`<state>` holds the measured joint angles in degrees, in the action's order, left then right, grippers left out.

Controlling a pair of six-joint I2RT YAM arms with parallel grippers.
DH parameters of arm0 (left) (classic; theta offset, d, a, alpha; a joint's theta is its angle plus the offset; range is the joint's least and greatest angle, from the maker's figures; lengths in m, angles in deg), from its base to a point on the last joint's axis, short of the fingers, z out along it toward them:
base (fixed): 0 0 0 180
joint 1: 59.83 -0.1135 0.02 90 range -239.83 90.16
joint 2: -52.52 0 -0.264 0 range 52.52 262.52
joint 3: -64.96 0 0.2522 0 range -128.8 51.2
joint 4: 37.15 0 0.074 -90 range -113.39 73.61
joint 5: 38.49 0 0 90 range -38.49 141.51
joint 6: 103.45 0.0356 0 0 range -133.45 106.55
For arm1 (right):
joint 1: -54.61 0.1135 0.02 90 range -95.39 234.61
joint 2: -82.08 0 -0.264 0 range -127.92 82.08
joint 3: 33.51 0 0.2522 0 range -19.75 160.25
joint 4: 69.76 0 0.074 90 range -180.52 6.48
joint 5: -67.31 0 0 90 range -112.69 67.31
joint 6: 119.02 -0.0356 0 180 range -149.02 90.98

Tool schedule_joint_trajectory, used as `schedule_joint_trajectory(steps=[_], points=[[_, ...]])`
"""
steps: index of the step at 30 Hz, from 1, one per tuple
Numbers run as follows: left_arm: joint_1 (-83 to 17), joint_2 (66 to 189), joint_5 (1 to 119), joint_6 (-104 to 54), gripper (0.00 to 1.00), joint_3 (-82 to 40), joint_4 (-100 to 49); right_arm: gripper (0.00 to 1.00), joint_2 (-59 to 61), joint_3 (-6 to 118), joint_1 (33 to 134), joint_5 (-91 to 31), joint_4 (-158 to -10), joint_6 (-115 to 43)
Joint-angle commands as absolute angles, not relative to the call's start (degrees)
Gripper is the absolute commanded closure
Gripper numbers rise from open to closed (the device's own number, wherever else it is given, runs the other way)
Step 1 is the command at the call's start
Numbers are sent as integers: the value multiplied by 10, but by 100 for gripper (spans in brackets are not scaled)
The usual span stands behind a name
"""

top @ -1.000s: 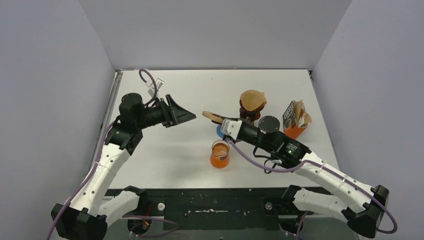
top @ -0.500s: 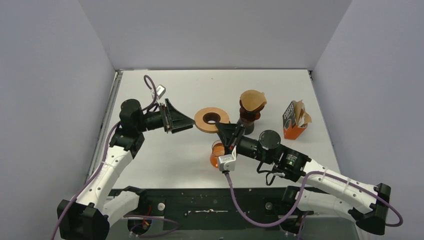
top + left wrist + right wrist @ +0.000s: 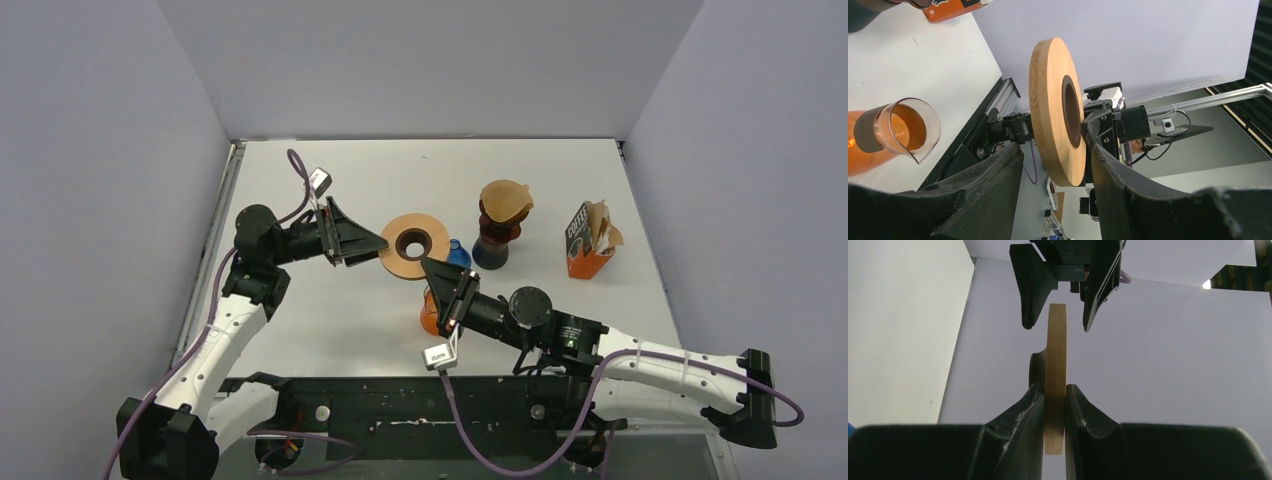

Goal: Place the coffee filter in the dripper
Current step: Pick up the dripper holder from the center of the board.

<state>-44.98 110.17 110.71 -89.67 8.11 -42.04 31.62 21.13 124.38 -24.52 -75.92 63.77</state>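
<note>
**While two grippers share one ring, the filter waits**

As long as only my right gripper (image 3: 1054, 390) is clenched on the flat, pale wooden ring (image 3: 1048, 100), that edge pinch alone carries it. My left gripper (image 3: 383, 243) is released, fingers (image 3: 1030, 290) astride the opposite rim with air on both sides. If one finger lands first, the ring could twist in my grasp. If I let go early, it could drop against the glass carafe of orange liquid (image 3: 893, 130) close by and tip it. Both forearms reach inward, meeting beside the carafe, right wrist rolled, camera nearside. Beyond the carafe, the brown paper coffee filter (image 3: 506, 198) sits atop the dark brown dripper (image 3: 497, 232), apparently seated.
</note>
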Motion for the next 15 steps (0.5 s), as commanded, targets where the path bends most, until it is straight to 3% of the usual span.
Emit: schedule_joint_trajectory(steps=[1, 6, 15], points=[[-453, 1088, 1128, -941, 52, 85, -501, 100, 319, 206, 1254, -203, -660, 686], [-452, 1088, 1133, -974, 60, 91, -545, 100, 316, 194, 1257, -205, -634, 685], [-451, 1098, 1133, -1030, 63, 100, -618, 100, 304, 183, 1269, -201, -593, 685]])
